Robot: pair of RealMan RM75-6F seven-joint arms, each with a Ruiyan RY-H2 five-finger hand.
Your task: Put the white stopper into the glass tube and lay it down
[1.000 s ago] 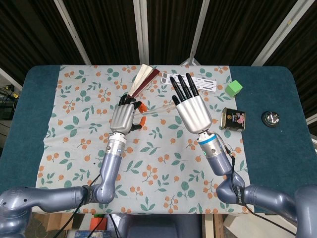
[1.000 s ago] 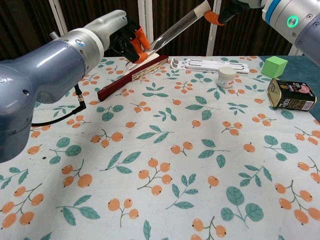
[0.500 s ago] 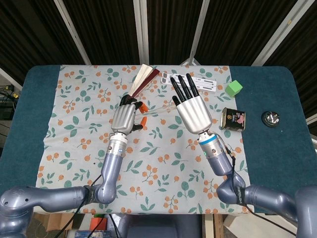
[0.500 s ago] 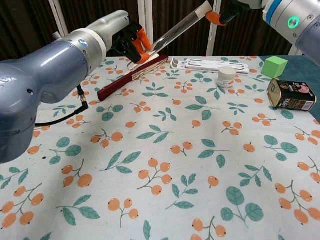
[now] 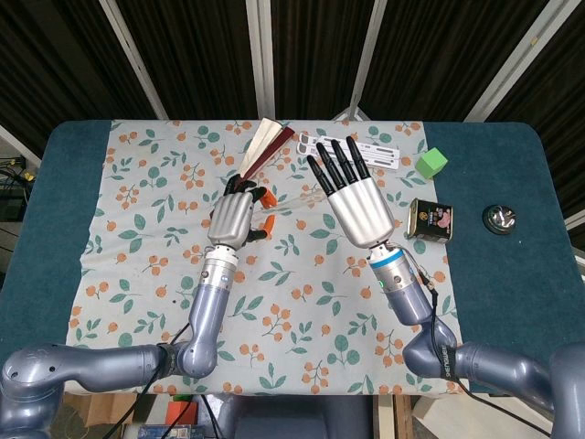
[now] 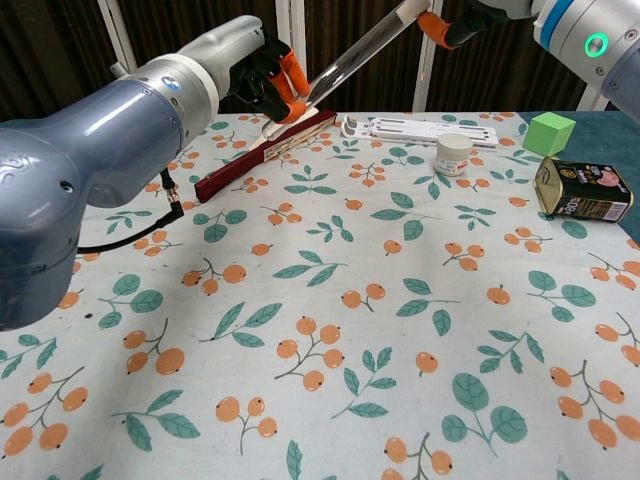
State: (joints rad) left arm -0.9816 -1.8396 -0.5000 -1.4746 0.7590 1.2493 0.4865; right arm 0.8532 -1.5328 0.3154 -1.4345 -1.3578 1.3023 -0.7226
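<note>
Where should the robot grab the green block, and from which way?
Probably by two opposite flat sides of the green block, coming down from above. It sits alone on the blue table edge, apart from the tin, so fingers have room around it.

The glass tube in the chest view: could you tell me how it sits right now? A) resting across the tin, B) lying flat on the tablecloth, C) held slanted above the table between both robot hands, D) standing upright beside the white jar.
C: the glass tube slants up above the table, its lower end in the left robot hand and its stoppered upper end at the right robot hand.
</note>
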